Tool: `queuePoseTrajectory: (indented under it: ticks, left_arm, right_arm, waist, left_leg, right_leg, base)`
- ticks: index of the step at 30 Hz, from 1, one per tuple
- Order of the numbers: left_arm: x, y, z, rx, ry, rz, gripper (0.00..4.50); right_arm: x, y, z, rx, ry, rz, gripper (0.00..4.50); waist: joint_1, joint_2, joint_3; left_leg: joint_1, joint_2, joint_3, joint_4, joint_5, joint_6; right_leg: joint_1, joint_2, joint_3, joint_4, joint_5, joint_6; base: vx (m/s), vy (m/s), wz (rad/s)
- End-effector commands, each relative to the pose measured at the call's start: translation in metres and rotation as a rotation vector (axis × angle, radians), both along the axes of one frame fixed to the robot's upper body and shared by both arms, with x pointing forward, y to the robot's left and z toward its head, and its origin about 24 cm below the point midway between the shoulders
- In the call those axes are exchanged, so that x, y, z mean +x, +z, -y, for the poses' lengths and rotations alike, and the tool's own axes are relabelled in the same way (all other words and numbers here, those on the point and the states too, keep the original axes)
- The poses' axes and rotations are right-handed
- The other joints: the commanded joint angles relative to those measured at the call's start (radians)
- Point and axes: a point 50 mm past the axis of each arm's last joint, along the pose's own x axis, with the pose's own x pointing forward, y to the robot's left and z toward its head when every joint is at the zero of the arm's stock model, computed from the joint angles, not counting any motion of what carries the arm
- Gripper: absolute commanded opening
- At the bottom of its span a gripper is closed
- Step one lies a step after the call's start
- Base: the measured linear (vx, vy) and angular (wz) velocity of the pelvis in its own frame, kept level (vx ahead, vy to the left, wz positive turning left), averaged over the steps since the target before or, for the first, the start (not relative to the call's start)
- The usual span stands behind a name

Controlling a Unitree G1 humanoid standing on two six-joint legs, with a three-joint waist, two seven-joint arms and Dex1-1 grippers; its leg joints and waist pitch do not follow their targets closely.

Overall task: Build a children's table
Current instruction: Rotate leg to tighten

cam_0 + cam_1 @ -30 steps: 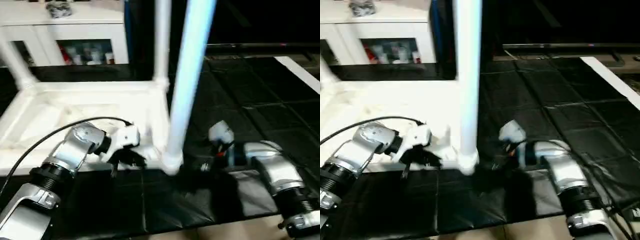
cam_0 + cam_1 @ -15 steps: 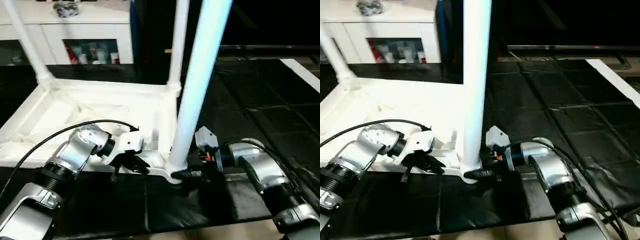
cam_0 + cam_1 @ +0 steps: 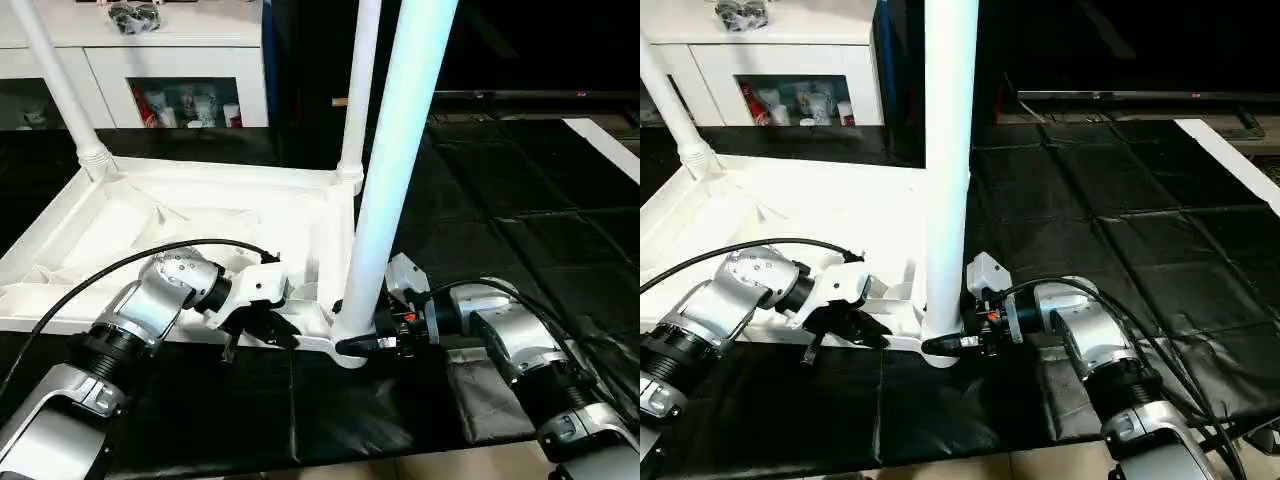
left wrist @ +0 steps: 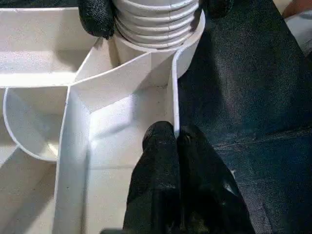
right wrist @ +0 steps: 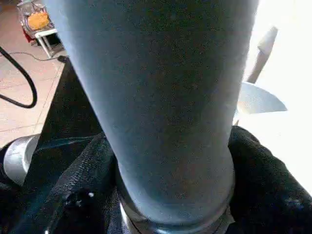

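Observation:
The white table top (image 3: 200, 215) lies upside down on a black mat, ribbed side up. Three white legs stand upright in its corner sockets: the near leg (image 3: 400, 170), the far right leg (image 3: 360, 90) and the far left leg (image 3: 55, 80). My left gripper (image 4: 168, 134) is shut on the top's thin front rim (image 4: 173, 92), just beside the near leg's socket. My right gripper (image 3: 355, 347) reaches in from the right at the foot of the near leg (image 5: 161, 97). Its black fingers (image 5: 92, 185) press against both sides of the leg, just above the ribbed collar.
A white cabinet (image 3: 170, 70) with glass doors stands behind the table top. The black mat (image 3: 520, 200) covers the work table to the right and front. A black cable (image 3: 100, 275) arcs over my left forearm. Bare light floor (image 3: 940, 470) shows at the near edge.
My right gripper has moved left to the base of the near leg and its fingers have closed in around it. The camera has shifted. The left gripper has kept its hold.

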Motion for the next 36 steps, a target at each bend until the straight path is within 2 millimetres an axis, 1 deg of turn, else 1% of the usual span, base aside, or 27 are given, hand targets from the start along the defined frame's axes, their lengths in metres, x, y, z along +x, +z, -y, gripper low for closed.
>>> queuePoseTrajectory:
  ticks: [1,2,3,6,7,9,10,11,13,14,15,16,17,18,19,20,22,25,27,28,29,30,31,32,33,34,36]
  left_arm:
    - [-0.002,0.002,0.008,-0.010,-0.053,-0.012,0.00]
    - [-0.001,0.002,0.008,-0.024,-0.035,-0.018,0.00]
    - [-0.001,0.002,0.009,-0.037,-0.017,-0.023,0.00]
    - [0.002,0.003,0.011,-0.077,0.055,-0.029,0.00]
    - [0.003,0.003,0.012,-0.087,0.083,-0.029,0.00]
    - [0.007,0.003,0.017,-0.131,0.177,-0.025,0.00]
    - [0.010,0.003,0.021,-0.153,0.227,-0.012,0.00]
    - [0.010,0.003,0.022,-0.160,0.243,-0.007,0.00]
    - [0.011,0.003,0.024,-0.169,0.264,0.000,0.00]
    - [0.014,0.004,0.030,-0.191,0.319,0.010,0.00]
    - [0.015,0.005,0.038,-0.210,0.363,0.011,0.00]
    - [0.016,0.007,0.048,-0.233,0.418,0.013,0.00]
    - [0.017,0.009,0.058,-0.254,0.460,0.009,0.00]
    - [0.018,0.010,0.064,-0.264,0.481,0.009,0.00]
    - [0.019,0.012,0.068,-0.271,0.501,0.014,0.00]
    - [0.020,0.013,0.072,-0.274,0.516,0.019,0.00]
    - [0.023,0.015,0.081,-0.286,0.548,0.029,0.00]
    - [0.023,0.015,0.084,-0.288,0.551,0.036,0.00]
    - [0.023,0.015,0.085,-0.277,0.555,0.043,0.00]
    - [0.024,0.013,0.082,-0.261,0.570,0.057,0.00]
    - [0.024,0.013,0.080,-0.256,0.575,0.061,0.00]
    - [0.024,0.013,0.079,-0.252,0.583,0.063,0.00]
    - [0.025,0.013,0.078,-0.251,0.588,0.063,0.00]
    - [0.025,0.012,0.075,-0.243,0.599,0.072,0.00]
    - [0.026,0.011,0.073,-0.236,0.600,0.079,0.00]
    - [0.026,0.011,0.073,-0.236,0.600,0.079,0.00]
    - [0.026,0.008,0.068,-0.226,0.591,0.094,0.00]
  right_arm:
    - [0.001,0.001,0.000,0.013,0.000,-0.012,2.76]
    - [0.000,0.001,-0.001,0.021,-0.008,-0.018,2.76]
    - [0.000,0.000,-0.001,0.035,-0.020,-0.029,2.75]
    - [-0.001,-0.002,-0.003,0.078,-0.098,-0.060,2.75]
    - [-0.001,-0.003,-0.004,0.087,-0.130,-0.074,2.75]
    - [0.000,-0.007,-0.009,0.102,-0.226,-0.079,2.75]
    - [0.001,-0.010,-0.014,0.106,-0.287,-0.079,2.75]
    - [0.001,-0.010,-0.015,0.107,-0.307,-0.078,2.75]
    - [0.002,-0.011,-0.017,0.108,-0.333,-0.077,2.75]
    - [0.004,-0.014,-0.024,0.112,-0.405,-0.090,2.75]
    - [0.008,-0.016,-0.031,0.114,-0.470,-0.097,2.75]
    - [0.013,-0.018,-0.042,0.111,-0.551,-0.106,2.75]
    - [0.017,-0.019,-0.052,0.103,-0.610,-0.112,2.75]
    - [0.020,-0.019,-0.057,0.094,-0.639,-0.113,2.74]
    - [0.023,-0.019,-0.061,0.080,-0.668,-0.107,2.74]
    - [0.026,-0.018,-0.063,0.066,-0.692,-0.104,2.74]
    - [0.033,-0.018,-0.068,0.038,-0.754,-0.112,2.74]
    - [0.035,-0.016,-0.070,0.045,-0.760,-0.107,2.74]
    - [0.035,-0.014,-0.073,0.055,-0.760,-0.099,2.74]
    - [0.035,-0.014,-0.074,0.068,-0.762,-0.101,2.74]
    - [0.034,-0.014,-0.074,0.072,-0.762,-0.103,3.09]
    - [0.035,-0.014,-0.073,0.076,-0.765,-0.104,3.30]
    - [0.035,-0.014,-0.073,0.077,-0.769,-0.103,3.30]
    - [0.035,-0.015,-0.068,0.084,-0.772,-0.101,3.54]
    - [0.034,-0.015,-0.065,0.089,-0.772,-0.097,3.63]
    - [0.034,-0.015,-0.065,0.089,-0.772,-0.097,3.63]
    - [0.032,-0.015,-0.053,0.097,-0.762,-0.065,3.82]
  waist:
    - [-0.008,0.003,-0.070]
    - [-0.008,0.003,-0.070]
    - [-0.008,0.010,-0.070]
    - [-0.007,0.006,-0.070]
    - [-0.009,0.008,-0.067]
    - [-0.015,0.006,-0.065]
    - [-0.015,0.006,-0.065]
    - [-0.019,0.009,-0.063]
    - [-0.028,0.006,-0.064]
    - [-0.038,0.005,-0.064]
    - [-0.041,0.007,-0.062]
    - [-0.046,0.005,-0.063]
    - [-0.063,0.006,-0.061]
    - [-0.067,0.004,-0.061]
    - [-0.072,0.005,-0.064]
    - [-0.077,0.005,-0.063]
    - [-0.087,0.007,-0.067]
    - [-0.084,0.008,-0.071]
    - [-0.082,0.008,-0.071]
    - [-0.082,0.008,-0.070]
    - [-0.082,0.008,-0.069]
    - [-0.082,0.009,-0.068]
    - [-0.082,0.009,-0.066]
    - [-0.083,0.008,-0.065]
    - [-0.083,0.009,-0.064]
    - [-0.083,0.008,-0.064]
    - [-0.081,0.009,-0.065]
  left_leg:
    - [0.005,0.026,0.001,-0.065,-0.197,0.031]
    - [0.006,0.026,0.001,-0.065,-0.197,0.031]
    - [0.007,0.026,0.000,-0.065,-0.196,0.030]
    - [0.006,0.027,0.000,-0.065,-0.200,0.029]
    - [0.005,0.026,-0.001,-0.067,-0.211,0.023]
    - [0.005,0.024,-0.003,-0.069,-0.237,0.008]
    - [0.005,0.024,-0.003,-0.069,-0.237,0.008]
    - [0.010,0.021,-0.004,-0.069,-0.262,-0.002]
    - [0.004,0.018,-0.008,-0.071,-0.256,-0.004]
    - [0.002,0.020,-0.008,-0.072,-0.250,-0.005]
    - [0.002,0.018,-0.008,-0.071,-0.255,-0.003]
    - [0.003,0.019,-0.008,-0.071,-0.255,-0.007]
    - [-0.001,0.015,-0.012,-0.071,-0.264,-0.019]
    - [-0.004,0.013,-0.012,-0.071,-0.258,-0.019]
    - [-0.005,0.011,-0.012,-0.069,-0.238,-0.012]
    - [-0.005,0.010,-0.011,-0.068,-0.233,-0.007]
    - [-0.006,0.010,-0.008,-0.064,-0.208,0.007]
    - [-0.004,0.010,-0.004,-0.060,-0.170,0.031]
    - [-0.006,0.012,-0.003,-0.061,-0.158,0.042]
    - [-0.005,0.013,-0.003,-0.062,-0.160,0.043]
    - [-0.005,0.013,-0.003,-0.062,-0.163,0.043]
    - [-0.003,0.013,-0.003,-0.064,-0.178,0.040]
    - [-0.002,0.013,-0.003,-0.064,-0.196,0.036]
    - [-0.002,0.013,-0.003,-0.065,-0.210,0.033]
    - [0.000,0.013,-0.003,-0.066,-0.218,0.030]
    - [0.000,0.013,-0.004,-0.066,-0.219,0.030]
    - [0.000,0.015,-0.004,-0.066,-0.216,0.031]
  right_leg:
    - [0.054,-0.067,0.052,-0.068,-0.291,-0.175]
    - [0.053,-0.067,0.052,-0.068,-0.290,-0.175]
    - [0.053,-0.067,0.052,-0.067,-0.285,-0.179]
    - [0.053,-0.067,0.052,-0.068,-0.278,-0.183]
    - [0.053,-0.065,0.052,-0.070,-0.293,-0.179]
    - [0.054,-0.067,0.051,-0.075,-0.352,-0.158]
    - [0.054,-0.067,0.051,-0.075,-0.352,-0.158]
    - [0.049,-0.069,0.050,-0.083,-0.395,-0.146]
    - [0.056,-0.068,0.048,-0.083,-0.406,-0.135]
    - [0.055,-0.067,0.050,-0.081,-0.397,-0.134]
    - [0.052,-0.066,0.049,-0.082,-0.401,-0.137]
    - [0.052,-0.067,0.049,-0.082,-0.400,-0.139]
    - [0.055,-0.070,0.042,-0.086,-0.457,-0.129]
    - [0.057,-0.069,0.041,-0.087,-0.467,-0.121]
    - [0.058,-0.069,0.043,-0.089,-0.453,-0.118]
    - [0.055,-0.067,0.044,-0.089,-0.440,-0.121]
    - [0.055,-0.063,0.047,-0.082,-0.360,-0.149]
    - [0.057,-0.059,0.050,-0.073,-0.246,-0.184]
    - [0.060,-0.060,0.050,-0.069,-0.215,-0.193]
    - [0.060,-0.060,0.049,-0.069,-0.213,-0.196]
    - [0.060,-0.060,0.049,-0.069,-0.218,-0.196]
    - [0.060,-0.061,0.049,-0.073,-0.240,-0.193]
    - [0.059,-0.062,0.048,-0.076,-0.271,-0.187]
    - [0.059,-0.062,0.048,-0.079,-0.300,-0.177]
    - [0.057,-0.062,0.048,-0.082,-0.322,-0.169]
    - [0.057,-0.062,0.048,-0.082,-0.325,-0.166]
    - [0.057,-0.062,0.050,-0.081,-0.310,-0.166]
  base:
    - [0.000,0.000,0.00]
    - [0.000,0.000,0.00]
    - [0.000,0.000,0.00]
    - [0.000,0.000,0.00]
    - [0.000,0.000,0.00]
    - [0.000,0.000,0.00]
    - [0.000,0.000,0.00]
    - [0.000,0.000,0.00]
    - [0.000,0.000,0.00]
    - [0.000,0.000,0.00]
    - [0.000,0.000,0.00]
    - [0.000,0.000,0.00]
    - [0.000,0.000,0.00]
    - [0.000,0.000,0.00]
    - [0.000,0.000,0.00]
    - [0.000,0.000,0.00]
    - [0.000,0.000,0.00]
    - [0.000,0.000,0.00]
    - [0.000,0.000,0.00]
    - [0.000,0.000,0.00]
    - [0.000,0.000,0.00]
    - [0.000,0.000,0.00]
    - [0.000,0.000,0.00]
    - [0.000,0.000,0.00]
    - [0.000,0.000,0.00]
    - [0.000,0.000,0.00]
    - [0.000,0.000,0.00]
